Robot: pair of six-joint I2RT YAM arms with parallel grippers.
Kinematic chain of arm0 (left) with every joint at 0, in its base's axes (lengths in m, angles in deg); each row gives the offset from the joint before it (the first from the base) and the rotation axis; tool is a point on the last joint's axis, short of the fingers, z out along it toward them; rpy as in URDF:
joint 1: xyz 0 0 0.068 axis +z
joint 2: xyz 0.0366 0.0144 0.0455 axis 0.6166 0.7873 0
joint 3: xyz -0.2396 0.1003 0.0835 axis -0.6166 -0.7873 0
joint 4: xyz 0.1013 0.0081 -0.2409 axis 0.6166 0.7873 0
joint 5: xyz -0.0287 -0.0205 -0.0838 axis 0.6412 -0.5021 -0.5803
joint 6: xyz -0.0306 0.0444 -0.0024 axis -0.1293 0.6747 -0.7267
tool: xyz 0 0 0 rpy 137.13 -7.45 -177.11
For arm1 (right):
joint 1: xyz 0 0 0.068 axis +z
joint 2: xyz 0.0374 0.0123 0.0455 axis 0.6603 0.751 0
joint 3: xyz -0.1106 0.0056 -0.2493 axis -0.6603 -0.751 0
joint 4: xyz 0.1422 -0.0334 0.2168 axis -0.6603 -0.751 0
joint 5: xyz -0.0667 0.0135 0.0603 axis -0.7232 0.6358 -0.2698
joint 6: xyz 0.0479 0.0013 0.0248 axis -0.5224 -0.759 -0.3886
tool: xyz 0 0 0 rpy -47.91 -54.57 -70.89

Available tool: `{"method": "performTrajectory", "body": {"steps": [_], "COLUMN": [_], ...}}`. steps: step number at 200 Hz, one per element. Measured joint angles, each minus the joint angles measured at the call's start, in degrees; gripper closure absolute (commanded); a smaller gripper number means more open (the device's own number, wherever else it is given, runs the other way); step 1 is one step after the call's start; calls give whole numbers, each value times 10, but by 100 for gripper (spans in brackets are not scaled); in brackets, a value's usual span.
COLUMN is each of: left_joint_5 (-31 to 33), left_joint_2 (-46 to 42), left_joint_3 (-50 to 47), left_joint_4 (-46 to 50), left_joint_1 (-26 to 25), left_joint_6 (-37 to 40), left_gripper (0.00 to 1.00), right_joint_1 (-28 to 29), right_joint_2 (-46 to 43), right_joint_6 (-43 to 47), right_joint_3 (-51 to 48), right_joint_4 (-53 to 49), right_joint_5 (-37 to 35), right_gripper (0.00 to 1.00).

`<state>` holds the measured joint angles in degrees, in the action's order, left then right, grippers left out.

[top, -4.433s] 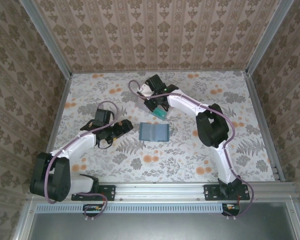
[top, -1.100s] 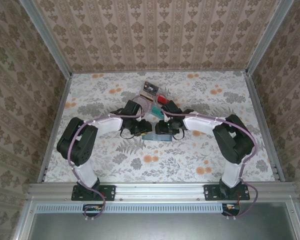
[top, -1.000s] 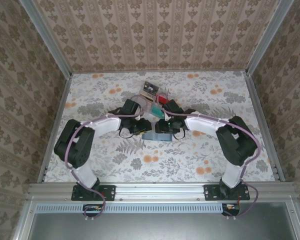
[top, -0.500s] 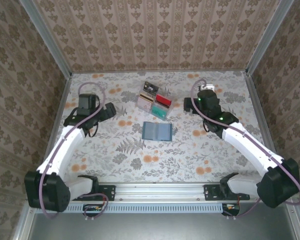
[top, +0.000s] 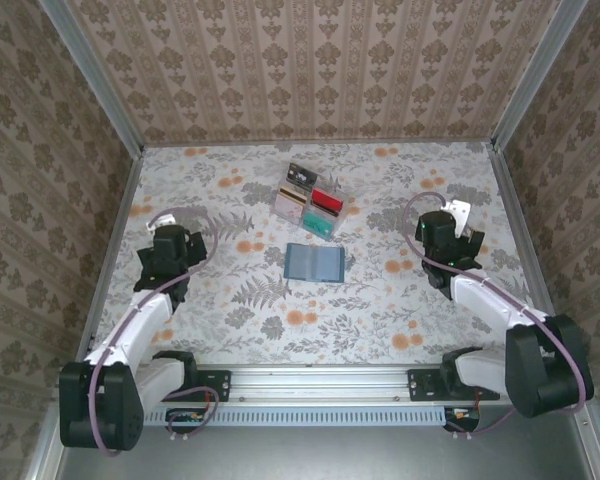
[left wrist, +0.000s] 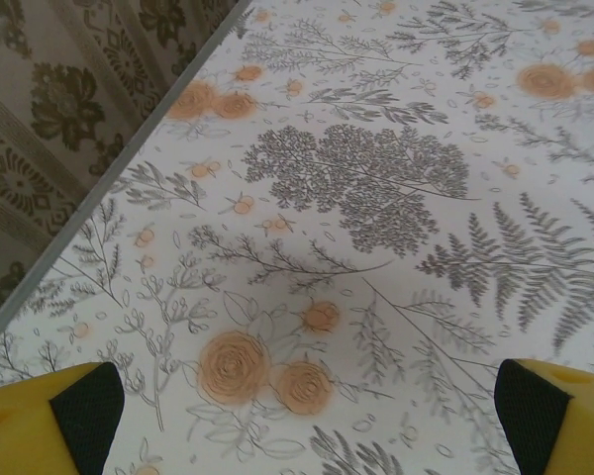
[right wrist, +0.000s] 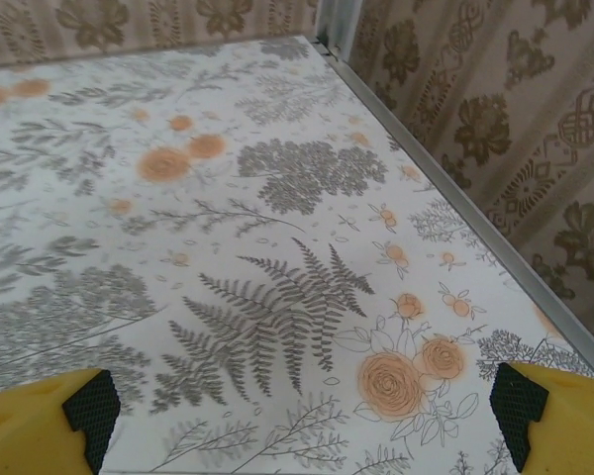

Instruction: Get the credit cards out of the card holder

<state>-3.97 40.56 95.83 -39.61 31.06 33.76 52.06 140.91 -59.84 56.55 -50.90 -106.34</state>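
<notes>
Down at the near edge you have the silver aluminium rail (top: 310, 380), with both arm bases bolted to it. Move out over the floral-printed tabletop (top: 380, 310) and you reach the small slate-blue soft folding card holder (top: 312, 262) in the middle. It lies flat with its two panels spread side by side, and neither arm touches it. From above you cannot tell whether any card sits inside it.

Look left and there is your left end effector (top: 166, 252), well apart from the holder and near the left side of the tabletop. In the left wrist view the left end effector (left wrist: 302, 421) is spread wide. Its yellow fingers (left wrist: 30, 426) sit at the two bottom corners with only printed tabletop between them.

Look right for your right end effector (top: 450, 228), also well apart from the holder and a little farther out. In the right wrist view the right end effector (right wrist: 297, 421) is just as wide open and holds nothing. Its yellow fingers (right wrist: 564, 426) frame bare fern and rose print.

Beyond the holder, just past its far edge, sits the clear plastic compartment tray (top: 280, 205), set at an angle. The thin plastic credit cards (top: 327, 200) are in it: red there, a black pale-marked card (top: 299, 180) at the far end and a teal card (top: 319, 226) at the near end. You cannot make out which compartment each one occupies.

Behind it all stands the brown damask-patterned back wall (top: 310, 70).
</notes>
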Motion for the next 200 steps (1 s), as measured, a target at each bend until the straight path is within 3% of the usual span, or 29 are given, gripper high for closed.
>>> {"method": "performTrajectory", "body": {"steps": [47,102,167,200], "left_joint_5": [-1,-75,-149,-156], "left_joint_2": [76,166,263,291], "left_joint_3": [-47,-94,-100,-101], "left_joint_4": [-164,-375,-534,-556], "left_joint_1": [9,23,26,26], "left_joint_6": [71,121,161,168], "left_gripper": [0,0,0,0], "right_joint_1": [-2,-15,-38,-48], "right_joint_2": [53,83,130,134], "right_joint_6": [47,118,148,150], "right_joint_3": [-57,-101,-107,-107], "right_joint_4": [164,330,384,386], "right_joint_5": [26,107,215,247], "right_gripper": [0,1,0,0]}}
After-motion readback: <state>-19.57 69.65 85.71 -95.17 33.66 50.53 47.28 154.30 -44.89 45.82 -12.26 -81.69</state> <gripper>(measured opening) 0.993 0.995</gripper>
